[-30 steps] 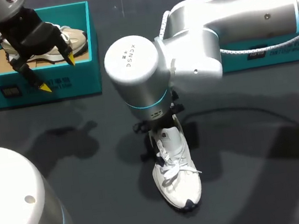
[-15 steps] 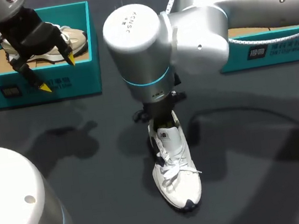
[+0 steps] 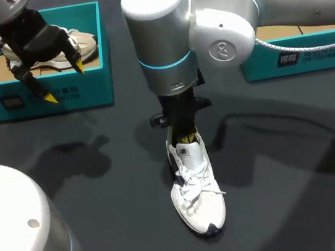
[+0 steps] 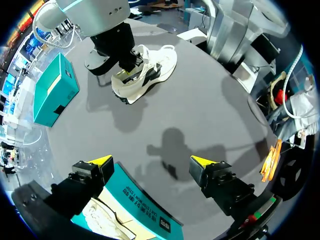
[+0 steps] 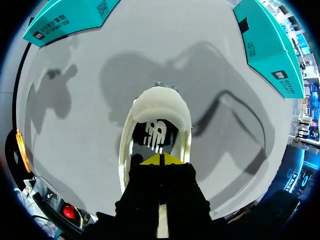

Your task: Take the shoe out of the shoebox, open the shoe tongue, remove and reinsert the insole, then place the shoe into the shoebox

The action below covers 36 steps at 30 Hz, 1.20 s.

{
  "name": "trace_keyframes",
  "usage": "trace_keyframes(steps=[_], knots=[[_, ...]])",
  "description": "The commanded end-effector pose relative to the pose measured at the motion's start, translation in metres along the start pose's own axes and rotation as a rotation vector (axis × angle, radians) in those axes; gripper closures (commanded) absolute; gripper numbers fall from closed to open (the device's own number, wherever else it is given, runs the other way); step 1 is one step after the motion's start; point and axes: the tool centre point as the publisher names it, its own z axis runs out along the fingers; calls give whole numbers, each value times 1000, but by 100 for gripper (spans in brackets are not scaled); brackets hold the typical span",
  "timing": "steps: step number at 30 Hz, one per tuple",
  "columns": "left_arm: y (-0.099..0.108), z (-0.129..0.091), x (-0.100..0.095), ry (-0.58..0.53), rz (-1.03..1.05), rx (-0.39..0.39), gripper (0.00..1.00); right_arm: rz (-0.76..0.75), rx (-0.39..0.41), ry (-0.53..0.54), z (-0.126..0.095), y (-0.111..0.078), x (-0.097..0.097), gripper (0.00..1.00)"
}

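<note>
A white laced shoe (image 3: 197,193) stands on the dark table, toe toward me, also visible ahead of the left gripper (image 4: 146,70). My right gripper (image 3: 186,139) points straight down at its opening, shut, yellow tips pressed together (image 5: 161,160) just above the collar. Nothing shows between them. The insole (image 5: 154,134) with its logo lies inside the shoe. My left gripper (image 3: 63,82) hangs open over the front wall of the left teal shoebox (image 3: 45,99), holding nothing (image 4: 151,161).
The left shoebox (image 4: 135,200) holds a second pale shoe (image 3: 78,43). Another teal shoebox (image 3: 298,57) stands at the far right, partly under my right arm. The rounded bases of my arms (image 3: 20,233) fill the near corners.
My right arm has swung up and away from me, standing more upright over the shoe, so its yellow tips now show. The shoe and the left arm have not moved.
</note>
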Motion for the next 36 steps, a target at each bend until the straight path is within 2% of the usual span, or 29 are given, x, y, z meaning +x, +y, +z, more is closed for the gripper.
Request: trace_keyframes(steps=[1, 9, 18, 20, 26, 33, 36], knots=[[0, 0, 0, 2, 0, -2, 0, 11, 10, -11, -5, -4, 5, 100], [0, 0, 0, 2, 0, -2, 0, 11, 49, -3, -9, -10, 10, 100], [0, 0, 0, 2, 0, -2, 0, 18, 61, 10, -2, -13, 13, 87], [0, 0, 0, 2, 0, -2, 0, 21, 65, 12, -1, -14, 13, 83], [0, 0, 0, 2, 0, -2, 0, 31, 66, 7, -1, -15, 12, 61], [0, 0, 0, 2, 0, -2, 0, 40, 67, 2, -2, -17, 12, 48], [0, 0, 0, 2, 0, -2, 0, 42, 65, 1, -3, -18, 12, 36]])
